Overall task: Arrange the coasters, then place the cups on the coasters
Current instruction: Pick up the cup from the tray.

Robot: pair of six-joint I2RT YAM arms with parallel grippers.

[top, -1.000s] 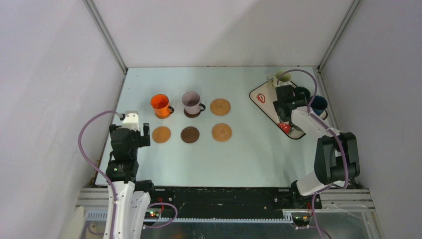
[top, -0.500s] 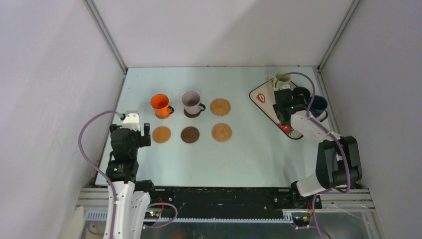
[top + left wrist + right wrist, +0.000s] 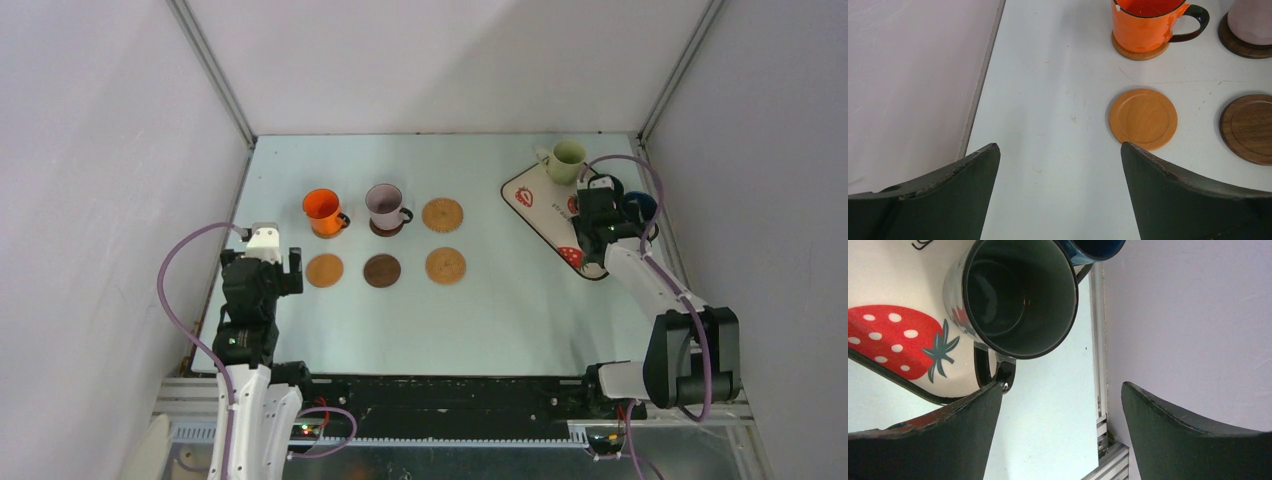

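Note:
Six coasters lie in two rows. The orange cup [image 3: 322, 210] stands on a tan coaster [image 3: 1140, 52], and the mauve cup [image 3: 385, 205] on a dark one [image 3: 1243, 45]. Bare are two tan coasters [image 3: 442, 214] [image 3: 445, 265], a third tan coaster [image 3: 1143, 119] and a dark coaster [image 3: 1250, 129]. My left gripper [image 3: 1060, 147] is open and empty near the left edge. My right gripper [image 3: 1060, 390] is open above the tray's right side. A dark green cup [image 3: 1020, 295] sits just ahead of its left finger, with the navy cup [image 3: 1093, 247] beyond. The pale green cup [image 3: 568, 155] stands at the tray's far end.
The white strawberry-print tray [image 3: 530, 190] lies at the back right, close to the right wall [image 3: 1198, 315]. The table's right edge and a metal rail [image 3: 1100, 405] run just under my right gripper. The left wall [image 3: 908, 85] stands beside my left gripper.
My right gripper has swung right across the tray toward the wall, uncovering the pale green cup. The left arm, the coasters and the cups have stayed put.

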